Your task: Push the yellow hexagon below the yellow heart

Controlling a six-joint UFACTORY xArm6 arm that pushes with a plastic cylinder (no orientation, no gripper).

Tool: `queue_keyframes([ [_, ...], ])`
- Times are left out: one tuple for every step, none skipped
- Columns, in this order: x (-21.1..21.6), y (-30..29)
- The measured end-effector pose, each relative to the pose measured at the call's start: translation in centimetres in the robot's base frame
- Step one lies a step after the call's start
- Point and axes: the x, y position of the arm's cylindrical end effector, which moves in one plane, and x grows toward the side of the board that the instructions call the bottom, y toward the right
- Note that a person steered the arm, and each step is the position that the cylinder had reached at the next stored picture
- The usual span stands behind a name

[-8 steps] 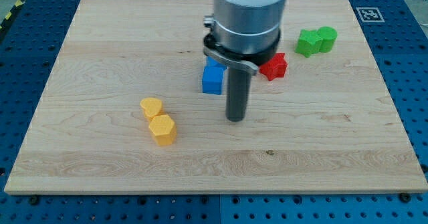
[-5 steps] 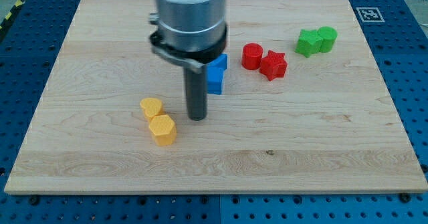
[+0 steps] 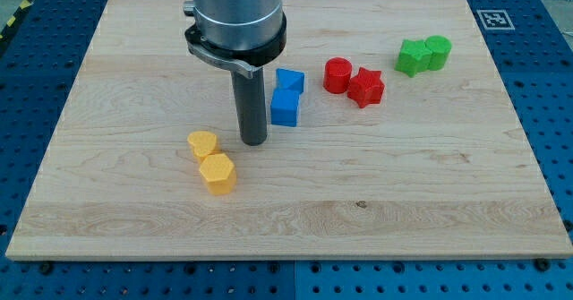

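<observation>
The yellow hexagon [image 3: 218, 173] lies left of the board's centre. The yellow heart [image 3: 203, 144] sits just above it and slightly to the left, touching it. My tip [image 3: 253, 141] rests on the board to the right of the yellow heart, a small gap away, and up and right of the hexagon. It touches no block.
A blue cube [image 3: 285, 107] and another blue block [image 3: 289, 81] stand just right of the rod. A red cylinder [image 3: 337, 74] and a red star [image 3: 366, 88] lie further right. Two green blocks [image 3: 423, 55] sit at the top right. The wooden board [image 3: 430, 201] carries everything.
My tip has moved left across the board, from right of the blue blocks to beside the yellow heart, and slightly upward. No block has moved.
</observation>
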Motion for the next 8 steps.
queue_keyframes([
  [0.0, 0.7],
  [3.2, 1.7],
  [4.7, 1.7],
  [5.3, 1.7],
  [5.9, 1.2],
  [5.9, 0.7],
  [6.0, -2.1],
  [6.0, -2.4],
])
